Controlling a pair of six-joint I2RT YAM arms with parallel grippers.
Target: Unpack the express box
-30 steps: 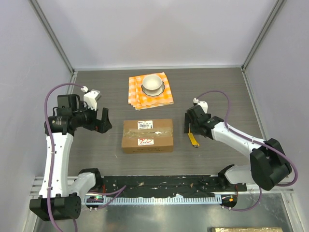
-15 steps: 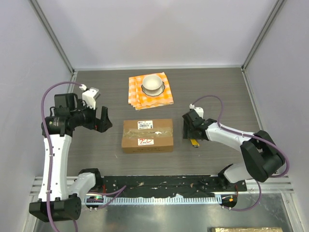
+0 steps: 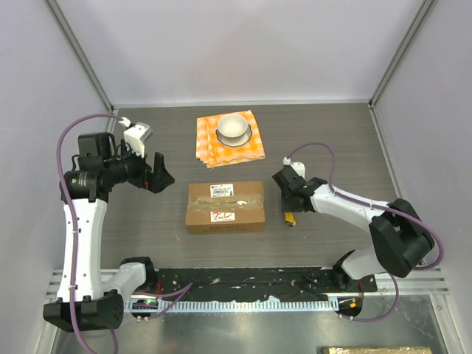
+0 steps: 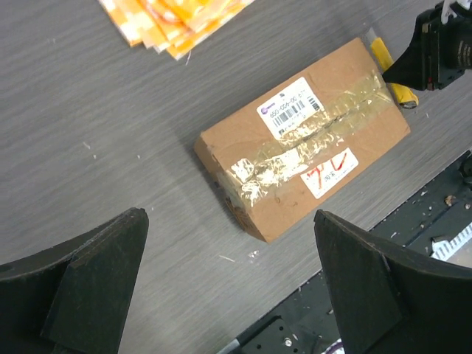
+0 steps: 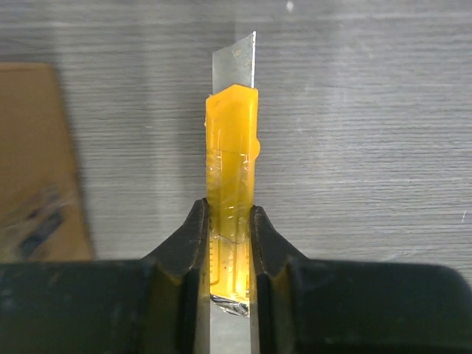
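At the middle of the surface (image 3: 332, 140), the taped box (image 3: 225, 206) lies flat, sealed. Beside it the right tool (image 5: 230, 221) is clenched on a yellow knife (image 5: 232, 133), blade bared; held near its tail, it may twist when cutting. The left tool (image 3: 157, 177) hangs released
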